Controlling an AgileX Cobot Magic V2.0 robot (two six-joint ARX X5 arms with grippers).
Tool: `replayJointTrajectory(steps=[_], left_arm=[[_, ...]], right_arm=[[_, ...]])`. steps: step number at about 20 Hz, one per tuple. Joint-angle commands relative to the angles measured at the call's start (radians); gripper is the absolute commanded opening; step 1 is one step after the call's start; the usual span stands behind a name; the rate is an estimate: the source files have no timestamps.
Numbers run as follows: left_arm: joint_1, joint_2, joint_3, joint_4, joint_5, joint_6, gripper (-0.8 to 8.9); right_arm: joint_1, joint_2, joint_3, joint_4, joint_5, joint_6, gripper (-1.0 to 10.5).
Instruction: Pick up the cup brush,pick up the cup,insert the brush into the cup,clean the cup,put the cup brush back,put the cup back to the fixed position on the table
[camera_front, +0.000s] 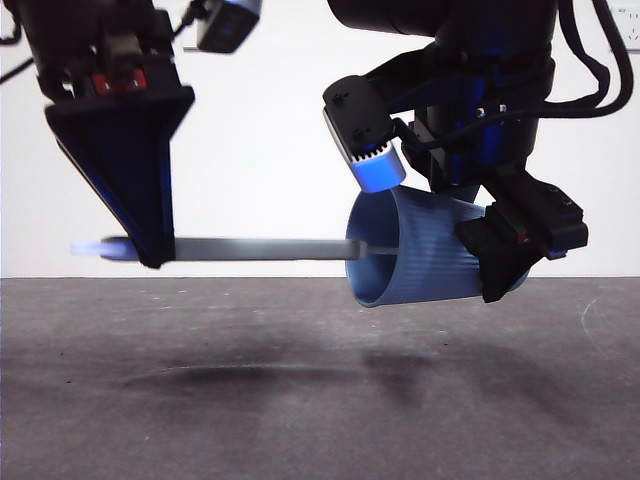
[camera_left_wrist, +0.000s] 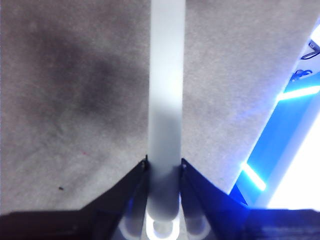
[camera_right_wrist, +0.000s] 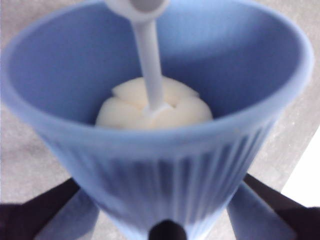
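Both grippers: you see them clenched, above the table (camera_front: 300, 400).
Left gripper (camera_left_wrist: 164, 167): grasps brush (camera_front: 260, 248) handle.
Right gripper (camera_right_wrist: 165, 220): grasps cup (camera_front: 420, 250) sideways, sponge inside.

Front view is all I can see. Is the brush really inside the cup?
Observer: Yes. The right wrist view shows the cup brush's sponge head deep inside the cup.
Operator: Who's holding the stick?
Observer: The left pincer, clamped on the grey handle near its looped end.
Operator: And the cup?
Observer: The right pincer grips its ribbed sides near the base, with the table below.
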Motion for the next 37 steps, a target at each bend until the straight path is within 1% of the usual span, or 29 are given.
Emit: replayJointTrajectory(steps=[1,2,6,9,12,18,21,23,24,26,27,29,30,31,34,35,37], left_arm=[[-0.003,0.004,0.000,0.029,0.004,-0.030,-0.09],[-0.003,0.003,0.000,0.008,-0.003,-0.032,-0.09],[0.010,-0.003,0.000,-0.124,-0.108,-0.028,-0.09],[0.030,-0.034,0.000,-0.194,-0.156,-0.029,-0.09],[0.059,-0.093,0.000,-0.248,-0.157,-0.032,-0.09],[0.148,-0.232,0.000,-0.373,-0.157,-0.032,-0.09],[0.180,-0.304,0.000,-0.408,-0.157,-0.032,-0.09],[0.196,-0.350,0.000,-0.409,-0.157,-0.047,-0.09],[0.206,-0.367,0.000,-0.397,-0.156,-0.071,-0.09],[0.217,-0.391,-0.001,-0.344,-0.153,-0.146,-0.09],[0.220,-0.393,-0.001,-0.299,-0.150,-0.194,-0.09],[0.220,-0.390,-0.010,-0.188,-0.150,-0.273,-0.09],[0.220,-0.386,-0.022,-0.135,-0.150,-0.320,-0.09],[0.220,-0.381,-0.039,-0.087,-0.153,-0.362,-0.09],[0.224,-0.347,-0.130,0.069,-0.163,-0.463,-0.09],[0.229,-0.325,-0.166,0.130,-0.164,-0.496,-0.09],[0.229,-0.266,-0.214,0.246,-0.154,-0.564,-0.09]], right_arm=[[0.019,0.007,0.001,0.009,-0.020,0.023,-0.2],[0.019,0.007,0.001,0.009,-0.021,0.031,-0.2],[0.019,0.007,0.001,0.005,-0.021,0.060,-0.2],[0.019,0.007,0.001,-0.010,-0.018,0.076,-0.2],[0.019,0.007,0.001,-0.018,-0.017,0.117,-0.2],[0.019,0.007,0.001,-0.017,-0.017,0.173,-0.2],[0.018,0.006,0.001,-0.002,-0.017,0.243,-0.2],[0.018,0.001,0.001,0.011,-0.017,0.338,-0.2],[0.018,-0.007,0.001,0.011,-0.018,0.412,-0.2],[0.018,-0.040,0.001,0.010,-0.022,0.594,-0.2],[0.018,-0.068,0.001,0.010,-0.042,0.685,-0.2],[0.018,-0.148,0.001,0.014,-0.133,0.867,-0.2],[0.018,-0.199,0.001,0.023,-0.177,0.945,-0.2],[0.018,-0.255,0.001,0.041,-0.204,1.010,-0.2],[0.018,-0.426,0.001,0.121,-0.270,1.120,-0.2],[0.018,-0.488,0.001,0.139,-0.284,1.143,-0.2],[0.018,-0.584,0.001,0.146,-0.283,1.148,-0.2]])
